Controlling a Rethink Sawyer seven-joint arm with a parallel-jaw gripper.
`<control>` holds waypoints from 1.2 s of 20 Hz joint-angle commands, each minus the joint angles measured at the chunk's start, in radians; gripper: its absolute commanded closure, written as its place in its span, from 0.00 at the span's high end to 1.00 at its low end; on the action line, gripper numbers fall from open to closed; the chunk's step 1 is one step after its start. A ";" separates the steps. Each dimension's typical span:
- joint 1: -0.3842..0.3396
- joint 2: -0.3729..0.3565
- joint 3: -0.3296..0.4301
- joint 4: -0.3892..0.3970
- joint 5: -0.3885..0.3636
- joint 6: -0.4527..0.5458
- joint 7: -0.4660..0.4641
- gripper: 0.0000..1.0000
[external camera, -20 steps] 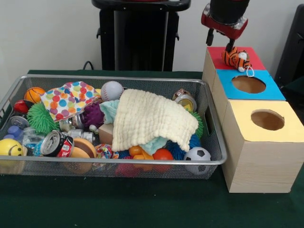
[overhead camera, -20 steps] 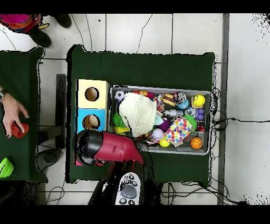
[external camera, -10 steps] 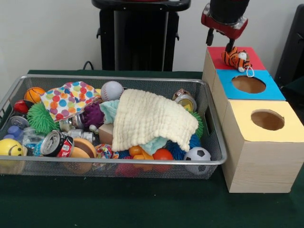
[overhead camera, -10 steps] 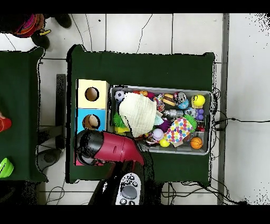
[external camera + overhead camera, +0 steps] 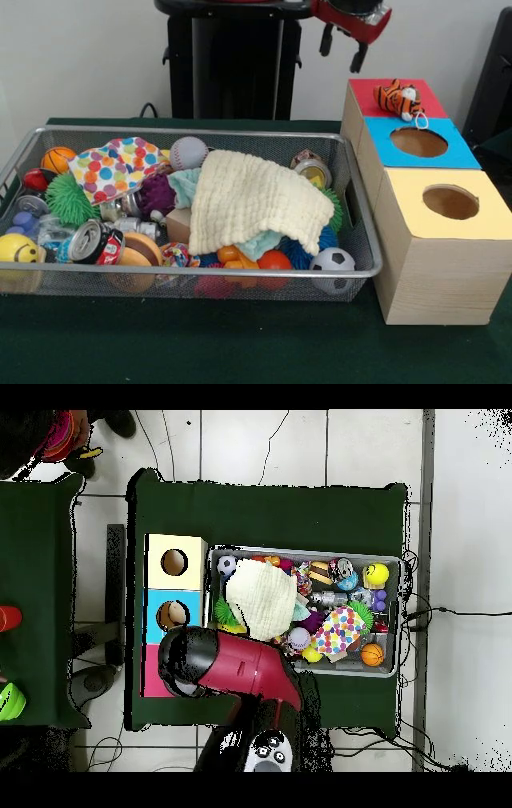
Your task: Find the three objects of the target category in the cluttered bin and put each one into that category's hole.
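The gripper (image 5: 342, 46) hangs empty at the top of the front view, its two fingers (image 5: 358, 58) spread apart. The tiger toy (image 5: 398, 98) lies on the red box (image 5: 364, 98) top, below the gripper and to its right, well apart from it. The blue box (image 5: 380, 136) and yellow box (image 5: 408, 196) holes are open. The bin (image 5: 362, 240) holds a cream cloth (image 5: 252, 200), balls and cans.

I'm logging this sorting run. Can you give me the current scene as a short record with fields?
gripper: open, empty, raised above and beside the red box
tiger toy: lying on the red box top, not held
blue box: hole uncovered
yellow box: hole uncovered
bin: wire mesh, full of clutter
cream cloth: draped over the bin's middle
soccer ball: in the bin's corner nearest the yellow box
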 commanded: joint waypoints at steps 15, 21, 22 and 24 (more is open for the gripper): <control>-0.062 0.074 0.054 -0.230 -0.030 0.097 0.221 1.00; -0.042 0.154 0.100 -0.283 0.058 0.022 0.250 1.00; -0.029 0.165 0.100 -0.295 0.072 0.018 0.267 1.00; -0.016 0.179 0.097 -0.313 0.090 0.018 0.277 1.00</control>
